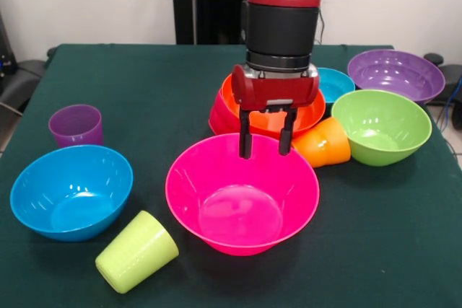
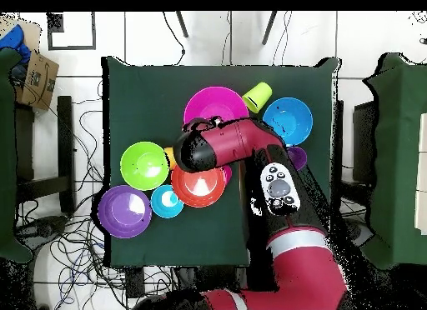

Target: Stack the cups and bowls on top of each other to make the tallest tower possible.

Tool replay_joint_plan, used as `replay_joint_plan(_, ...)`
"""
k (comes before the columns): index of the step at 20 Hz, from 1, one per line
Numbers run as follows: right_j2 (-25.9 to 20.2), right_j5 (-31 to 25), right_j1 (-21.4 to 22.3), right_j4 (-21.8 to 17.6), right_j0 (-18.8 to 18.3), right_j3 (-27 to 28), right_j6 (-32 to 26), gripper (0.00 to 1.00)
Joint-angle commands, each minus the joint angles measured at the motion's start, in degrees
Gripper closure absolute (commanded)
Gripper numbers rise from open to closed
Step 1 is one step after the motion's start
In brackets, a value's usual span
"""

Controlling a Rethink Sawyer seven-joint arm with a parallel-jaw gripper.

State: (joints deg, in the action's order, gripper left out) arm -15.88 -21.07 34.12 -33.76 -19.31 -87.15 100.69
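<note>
Pink, the big bowl sits upright on the bench, its far rim at 12 o'clock directly under the empty pincer, whose fingers hang apart, side by side along it.

The end effector hangs over the far rim of the pink bowl, its two dark fingers parted and empty. Behind it an orange bowl sits nested in a red one. An orange cup lies on its side between that pile and the lime green bowl. The purple bowl is near the tabletop's far right corner, with a light blue bowl beside it. Toward the left edge stand a blue bowl and an upright purple cup. A lime green cup lies tipped near the front edge.
</note>
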Motion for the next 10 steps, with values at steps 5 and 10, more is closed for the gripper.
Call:
replay_joint_plan(5,4.2,4.5,-3.3,0.1,4.3,1.0,9.3,0.00)
replay_joint_plan(10,4.9,4.8,-3.1,1.4,5.1,0.6,9.5,0.00)
